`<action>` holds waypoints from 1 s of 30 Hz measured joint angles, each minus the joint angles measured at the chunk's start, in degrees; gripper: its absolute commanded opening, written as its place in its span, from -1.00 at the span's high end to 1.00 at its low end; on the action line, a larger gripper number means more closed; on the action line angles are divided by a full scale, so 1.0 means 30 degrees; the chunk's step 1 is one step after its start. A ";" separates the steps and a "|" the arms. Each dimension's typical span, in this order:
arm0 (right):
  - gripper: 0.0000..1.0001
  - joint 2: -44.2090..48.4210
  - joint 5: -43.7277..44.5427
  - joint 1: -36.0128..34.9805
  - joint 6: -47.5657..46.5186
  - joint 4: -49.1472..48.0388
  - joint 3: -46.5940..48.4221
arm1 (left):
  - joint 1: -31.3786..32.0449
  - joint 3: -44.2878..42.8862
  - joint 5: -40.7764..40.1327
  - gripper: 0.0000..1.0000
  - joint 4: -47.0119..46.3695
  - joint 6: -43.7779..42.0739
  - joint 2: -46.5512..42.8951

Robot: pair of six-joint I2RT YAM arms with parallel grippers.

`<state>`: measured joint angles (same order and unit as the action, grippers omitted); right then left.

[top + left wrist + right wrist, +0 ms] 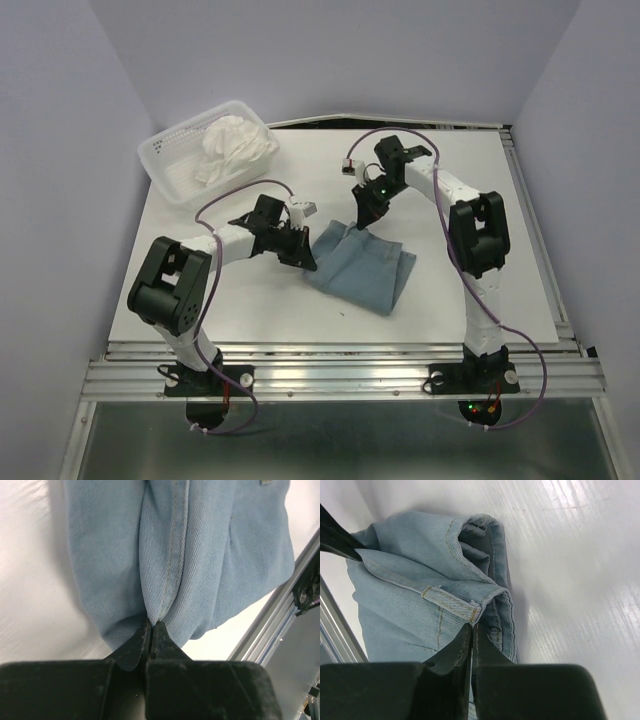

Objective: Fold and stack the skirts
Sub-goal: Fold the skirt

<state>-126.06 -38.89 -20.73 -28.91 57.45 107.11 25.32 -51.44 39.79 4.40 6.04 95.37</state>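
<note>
Writing, if any, on the tag of the blue skirt is too small to read. It lies on the table, left gripper clamped on its left edge, right gripper pinching its far waistband corner. White skirt sits in the basket.

You get bright, even light from above, soft shadows and streaky glare on the white table (strongest in the right wrist view), with the near-lens jaws dark and blurred.
</note>
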 measured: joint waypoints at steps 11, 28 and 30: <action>-0.93 0.0182 0.1355 -0.0022 0.2062 -0.1078 0.1013 | -0.0095 0.0838 -0.1260 -0.21 -0.0896 0.1333 -0.0568; -0.52 0.8998 -0.2033 0.0350 0.9857 -0.5391 -1.0163 | 0.1042 -0.2390 0.1100 0.10 -0.1880 0.0991 -0.3286; -0.52 0.8990 -0.2623 0.0350 1.0892 -0.6309 -1.2451 | 0.1545 -0.2368 0.2579 0.11 -0.3002 0.2339 -0.1647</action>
<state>-99.09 -46.76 -19.68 3.77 38.52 69.76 29.95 -58.54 47.53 -4.60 13.06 90.43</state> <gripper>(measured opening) 0.762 0.452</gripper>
